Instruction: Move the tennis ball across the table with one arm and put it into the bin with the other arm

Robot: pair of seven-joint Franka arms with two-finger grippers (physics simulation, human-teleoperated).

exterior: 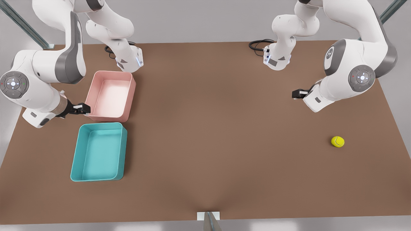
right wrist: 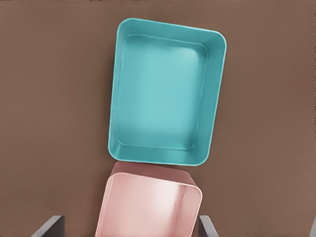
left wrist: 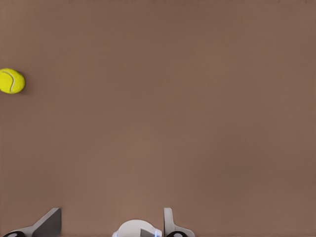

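Observation:
The tennis ball (exterior: 337,141), yellow-green with a pale seam, lies on the brown table (exterior: 218,128) near the front view's right edge; it also shows in the left wrist view (left wrist: 11,81). My left gripper (exterior: 297,94) hovers open behind the ball, well apart from it, with its fingers (left wrist: 49,222) spread over bare table. The teal bin (exterior: 99,152) stands empty at the front view's left and appears in the right wrist view (right wrist: 165,94). My right gripper (exterior: 83,109) hangs open just behind the bin, beside the pink tub's corner, holding nothing.
A pink tub (exterior: 111,95) of like shape stands directly behind the teal bin, almost touching it (right wrist: 148,207). Both arm bases and black cables (exterior: 258,45) sit along the table's far edge. A metal post (exterior: 209,221) marks the near edge.

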